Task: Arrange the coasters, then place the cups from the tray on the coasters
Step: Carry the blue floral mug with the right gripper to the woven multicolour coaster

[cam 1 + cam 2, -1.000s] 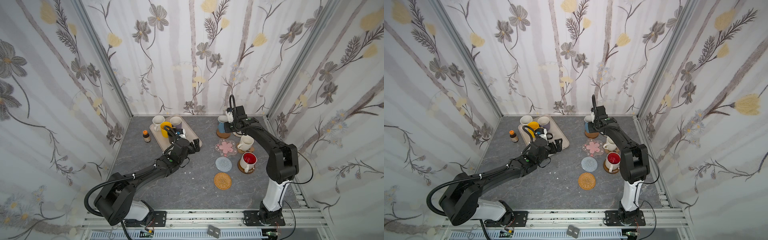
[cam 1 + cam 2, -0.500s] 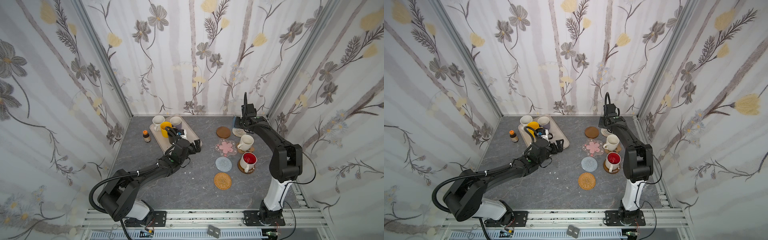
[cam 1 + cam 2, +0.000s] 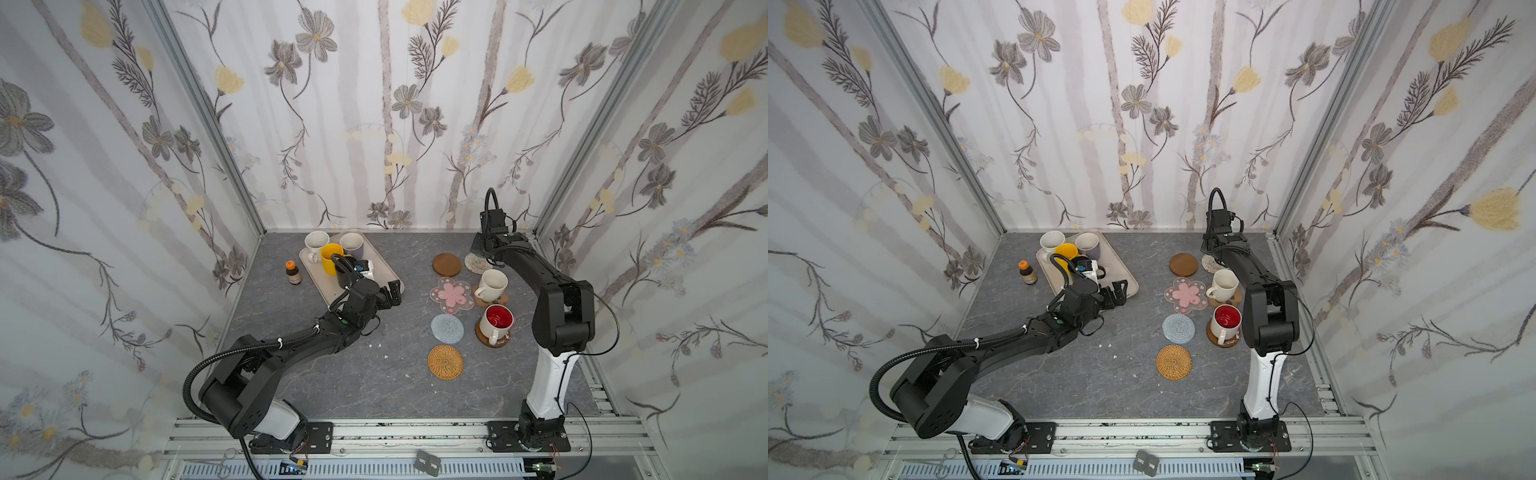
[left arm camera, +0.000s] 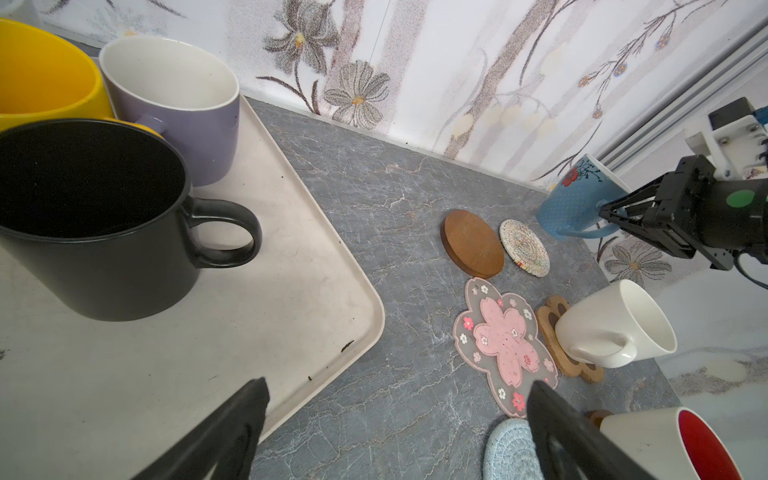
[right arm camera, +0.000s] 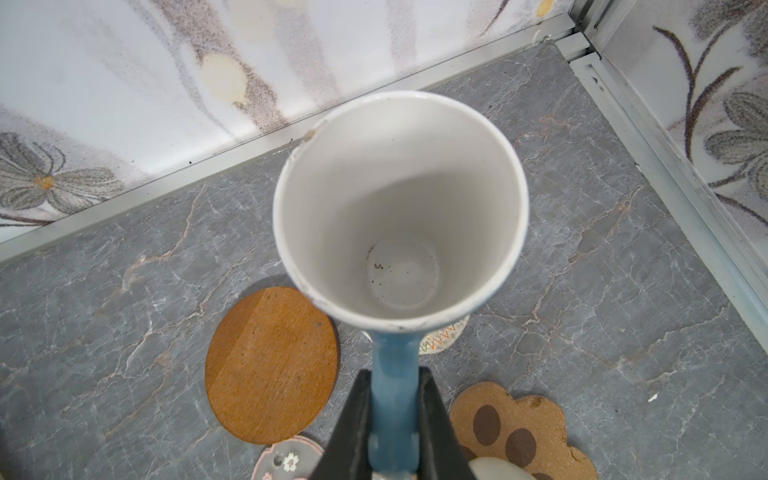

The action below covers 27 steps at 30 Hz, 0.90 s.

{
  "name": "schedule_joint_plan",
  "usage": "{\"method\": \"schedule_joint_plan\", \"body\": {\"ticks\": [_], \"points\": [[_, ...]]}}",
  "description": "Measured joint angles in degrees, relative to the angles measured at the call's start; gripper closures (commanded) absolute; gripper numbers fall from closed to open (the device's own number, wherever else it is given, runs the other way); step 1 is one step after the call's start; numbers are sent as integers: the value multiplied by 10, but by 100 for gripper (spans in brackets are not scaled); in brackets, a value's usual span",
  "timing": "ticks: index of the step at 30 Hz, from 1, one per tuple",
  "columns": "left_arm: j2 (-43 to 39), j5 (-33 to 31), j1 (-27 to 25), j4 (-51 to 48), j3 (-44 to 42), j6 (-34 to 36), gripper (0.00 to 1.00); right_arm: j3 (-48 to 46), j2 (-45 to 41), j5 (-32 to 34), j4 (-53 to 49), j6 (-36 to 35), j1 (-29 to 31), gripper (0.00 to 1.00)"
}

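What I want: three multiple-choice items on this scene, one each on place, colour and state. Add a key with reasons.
1. The small bottle stands: A on the table beside the tray; B inside the tray; C on a coaster.
2. The mug in the right gripper is: A yellow; B black; C blue.
3. The left gripper is: A shut on a mug; B open and empty; C shut on a coaster.
Key: 1A, it stands outside the rim; 2C, the pinched handle is blue; 3B, jaws apart, nothing between.
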Motion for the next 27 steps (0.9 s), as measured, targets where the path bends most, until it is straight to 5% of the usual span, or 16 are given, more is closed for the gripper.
{"method": "schedule_joint_plan", "body": {"ticks": [27], "points": [[20,21,4,14,-6,4,0,19,63,-11,12,54,-3,100]]}}
